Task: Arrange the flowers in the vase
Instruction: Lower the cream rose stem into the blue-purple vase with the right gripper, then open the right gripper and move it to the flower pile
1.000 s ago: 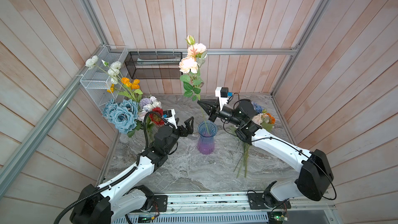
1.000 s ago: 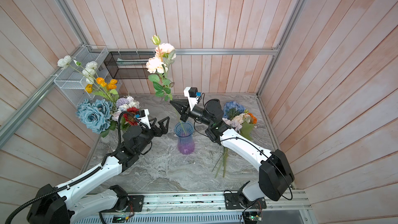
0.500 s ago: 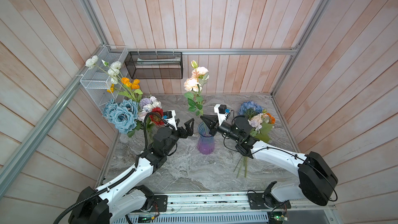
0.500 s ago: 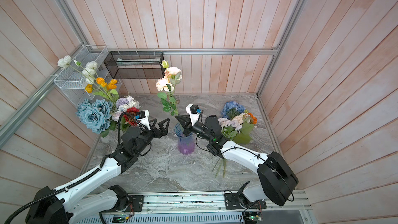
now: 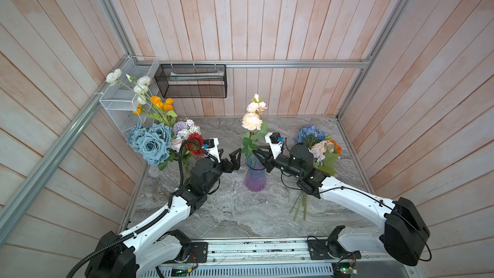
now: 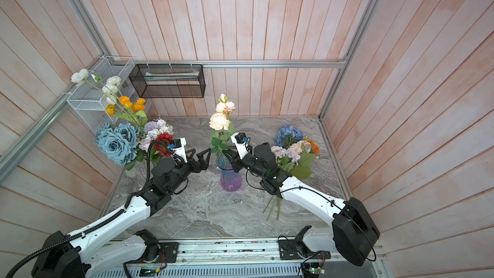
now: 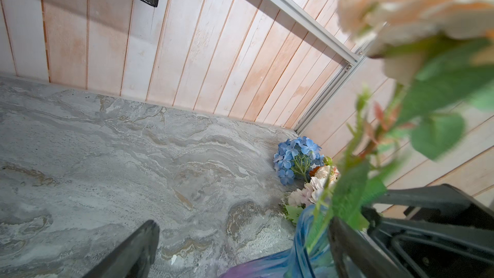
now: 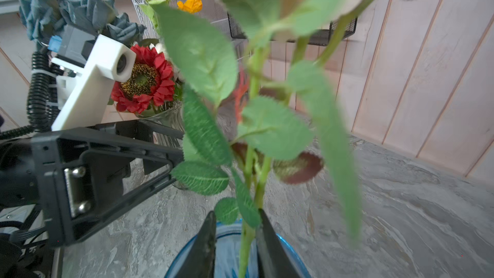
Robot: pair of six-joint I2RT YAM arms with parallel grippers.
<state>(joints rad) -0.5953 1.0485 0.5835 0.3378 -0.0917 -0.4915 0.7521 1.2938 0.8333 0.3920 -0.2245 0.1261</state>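
The blue-to-purple glass vase (image 5: 255,175) (image 6: 230,175) stands mid-table. A bunch of peach roses (image 5: 251,121) (image 6: 219,122) stands upright in it. My right gripper (image 5: 263,153) (image 8: 236,213) is over the vase rim (image 8: 287,240), open a little. The green stem (image 8: 247,236) runs between its fingers, against one and clear of the other. My left gripper (image 5: 235,157) (image 7: 242,223) is wide open just left of the vase neck (image 7: 302,231), holding nothing. More flowers lie at the right: a blue hydrangea (image 5: 307,132) and a mixed spray (image 5: 322,147).
At the back left, dusty-blue roses (image 5: 151,140), a red sunflower (image 5: 194,143) and orange and white poppies (image 5: 160,102) stand bunched together in a clear glass. A black mesh basket (image 5: 191,81) and a white wire basket (image 5: 125,94) hang on the walls.
The right arm has brought the peach roses down into the vase, and its jaws have parted from the stem. The left gripper has stayed beside the vase.
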